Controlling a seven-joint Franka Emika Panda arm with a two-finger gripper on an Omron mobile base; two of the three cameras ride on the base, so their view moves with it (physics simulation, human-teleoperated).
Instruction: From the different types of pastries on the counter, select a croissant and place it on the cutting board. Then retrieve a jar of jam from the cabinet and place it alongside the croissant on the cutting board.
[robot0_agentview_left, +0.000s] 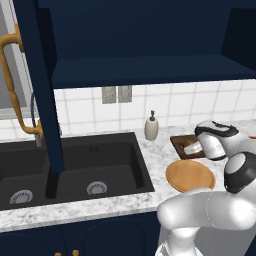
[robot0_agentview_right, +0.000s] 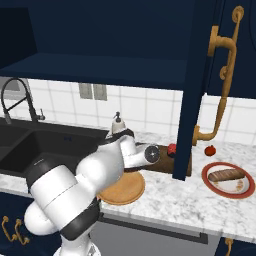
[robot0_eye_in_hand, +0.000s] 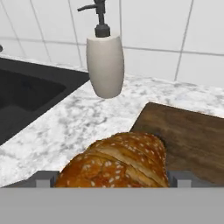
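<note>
Now our croissant (robot0_eye_in_hand: 118, 162) sits between our fingertips at the near corner of the cutting board (robot0_eye_in_hand: 192, 135), partly over the marble counter (robot0_eye_in_hand: 83, 122), so we read this as the moment of setting it down. Our gripper (robot0_eye_in_hand: 114, 178) stands wide, though whether it presses the pastry or has let go we can't quite tell. Beyond, the soap dispenser (robot0_eye_in_hand: 105, 65) stands clear. Overhead, the cabinet (robot0_agentview_right: 190, 85) door hangs open, ready for the jam.
</note>
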